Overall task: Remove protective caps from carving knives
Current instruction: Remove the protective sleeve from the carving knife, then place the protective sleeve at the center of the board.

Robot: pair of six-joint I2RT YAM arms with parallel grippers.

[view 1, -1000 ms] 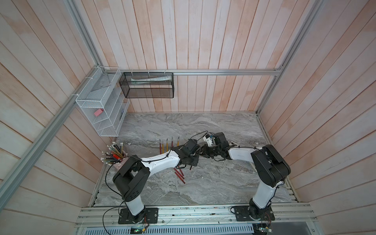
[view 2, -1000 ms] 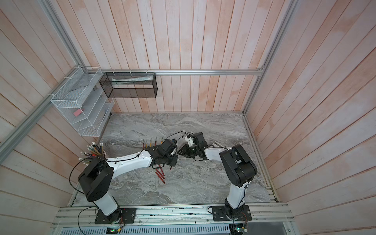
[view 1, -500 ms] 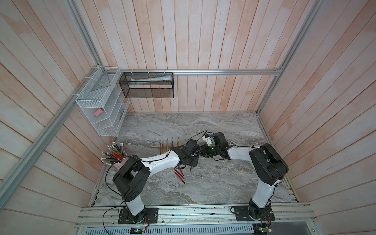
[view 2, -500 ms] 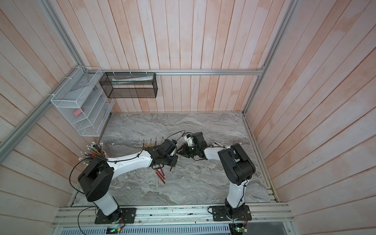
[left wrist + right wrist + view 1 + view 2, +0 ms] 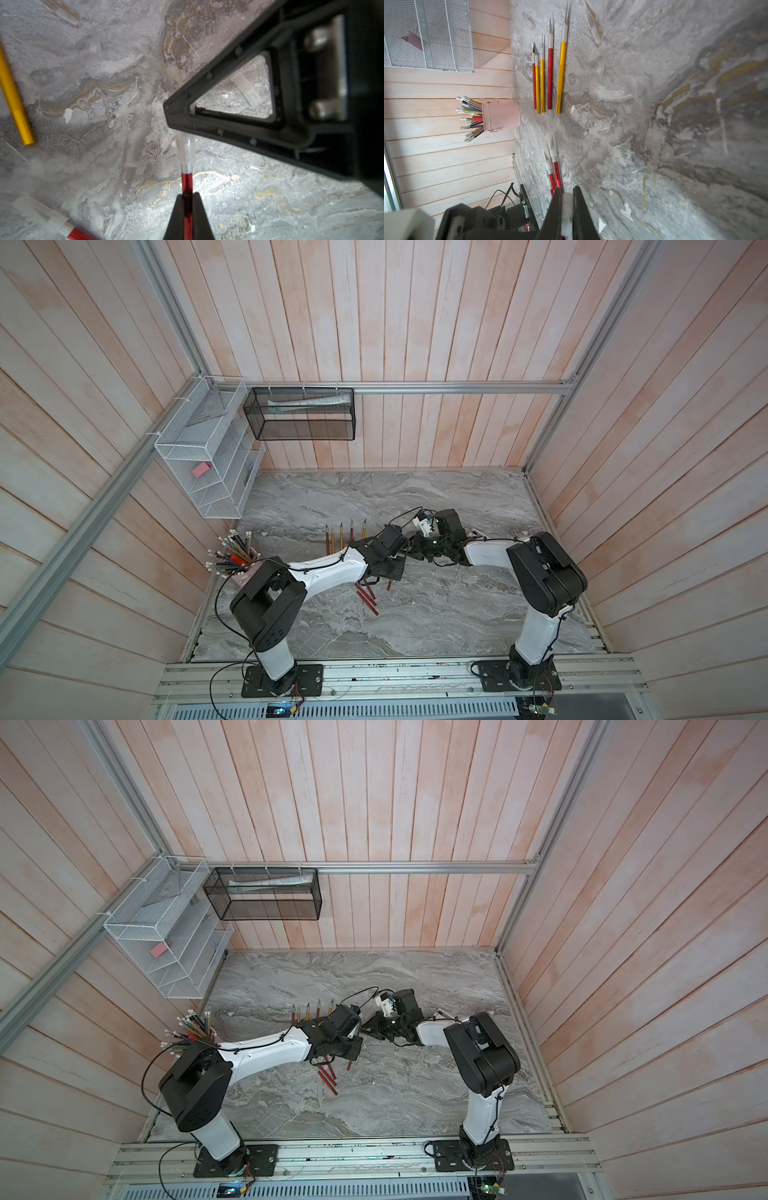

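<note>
Marble tabletop (image 5: 457,506), row of five bare carving knives (image 5: 550,72), capped red knives (image 5: 556,174), pink pencil cup (image 5: 501,117)

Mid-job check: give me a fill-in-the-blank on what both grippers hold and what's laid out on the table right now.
The left gripper is shut on a carving knife with a ____ handle.
The right gripper is ____ on that knife's protective cap.
The row of bare-bladed knives holds ____ knives.
The pencils stand in a ____ cup.
Missing words: red; shut; five; pink.
</note>
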